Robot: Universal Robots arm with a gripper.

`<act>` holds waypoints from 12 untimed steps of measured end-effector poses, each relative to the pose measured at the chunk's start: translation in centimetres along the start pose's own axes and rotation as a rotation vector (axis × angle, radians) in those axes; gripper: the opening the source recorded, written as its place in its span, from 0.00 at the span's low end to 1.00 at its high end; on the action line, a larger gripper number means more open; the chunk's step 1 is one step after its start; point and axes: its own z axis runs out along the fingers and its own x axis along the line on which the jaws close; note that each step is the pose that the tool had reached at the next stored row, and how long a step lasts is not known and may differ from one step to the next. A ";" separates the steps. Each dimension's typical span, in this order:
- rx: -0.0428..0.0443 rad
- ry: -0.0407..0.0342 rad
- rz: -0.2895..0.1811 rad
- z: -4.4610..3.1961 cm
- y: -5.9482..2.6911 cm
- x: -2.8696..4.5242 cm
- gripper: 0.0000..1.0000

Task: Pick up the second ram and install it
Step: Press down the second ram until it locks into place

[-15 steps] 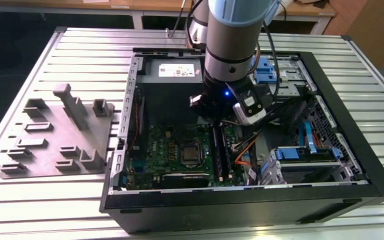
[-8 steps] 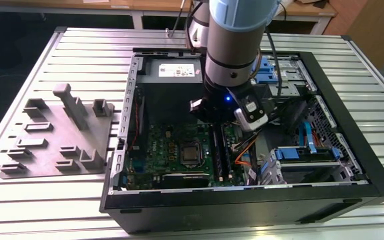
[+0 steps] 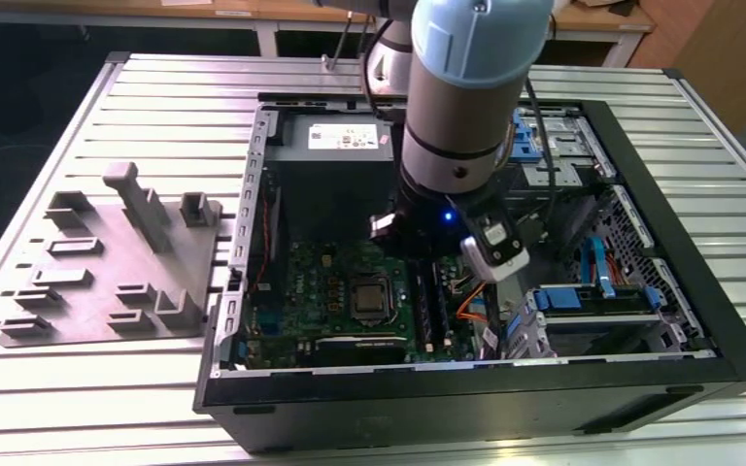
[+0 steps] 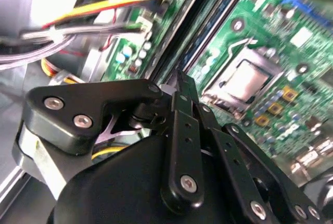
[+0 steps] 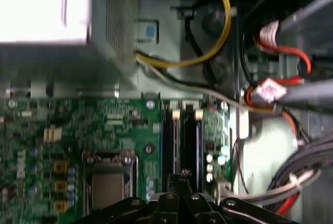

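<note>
My gripper [image 5: 183,174] hangs inside the open computer case [image 3: 684,320], low over the two long black memory slots [image 5: 183,141] beside the CPU socket [image 5: 106,182]. Its black fingertips [image 4: 182,81] are pressed together, and nothing shows between them. Dark narrow strips fill both slots, with white latches [image 5: 176,114] at their far ends. I cannot tell whether one of these strips is the second ram. In the exterior view the arm's wrist covers the gripper [image 3: 415,254] and the upper part of the slots [image 3: 427,316].
A grey plastic tray [image 3: 101,262] with raised blocks lies on the slatted table at the exterior view's left. Inside the case are the power supply [image 3: 334,141], orange and yellow cables [image 5: 223,21], and blue drive brackets [image 3: 587,296] toward the exterior view's right.
</note>
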 end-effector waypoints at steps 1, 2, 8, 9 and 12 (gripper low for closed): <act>0.0000 0.0000 0.000 -0.02 -0.36 0.00 0.10; 0.0001 0.0000 0.000 -0.05 -0.72 -0.01 0.10; 0.0000 0.0000 0.000 -0.15 -2.45 -0.03 0.10; 0.0000 0.0000 0.000 -0.16 -2.56 -0.04 0.10; 0.0002 0.0000 0.000 -0.19 -3.19 -0.05 0.10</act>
